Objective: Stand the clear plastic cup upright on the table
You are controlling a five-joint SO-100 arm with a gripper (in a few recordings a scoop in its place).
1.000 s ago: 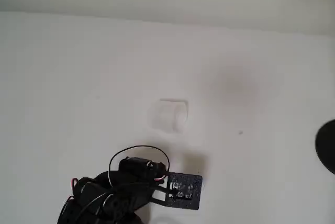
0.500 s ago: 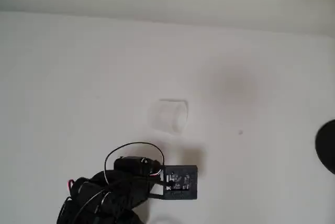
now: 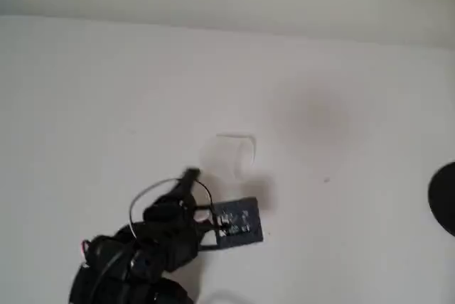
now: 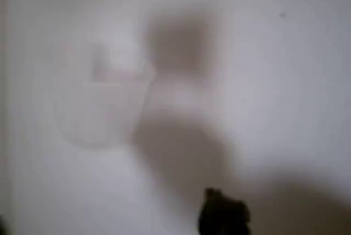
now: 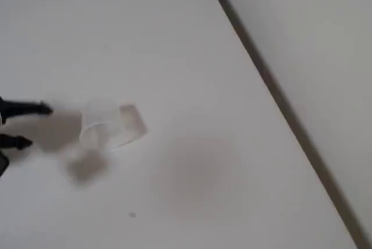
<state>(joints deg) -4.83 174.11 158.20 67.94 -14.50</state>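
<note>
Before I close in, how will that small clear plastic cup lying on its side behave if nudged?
The small clear plastic cup lies sideways, so it will probably roll. Thin see-through walls suggest light, easily crushed. The tool looks open beside it.

Overhead view looks straight down on the worktop (image 3: 106, 91). Wrist view sits close above it, blurred. Fixed view looks obliquely along it. All share the clear plastic cup (image 3: 229, 155).
</note>
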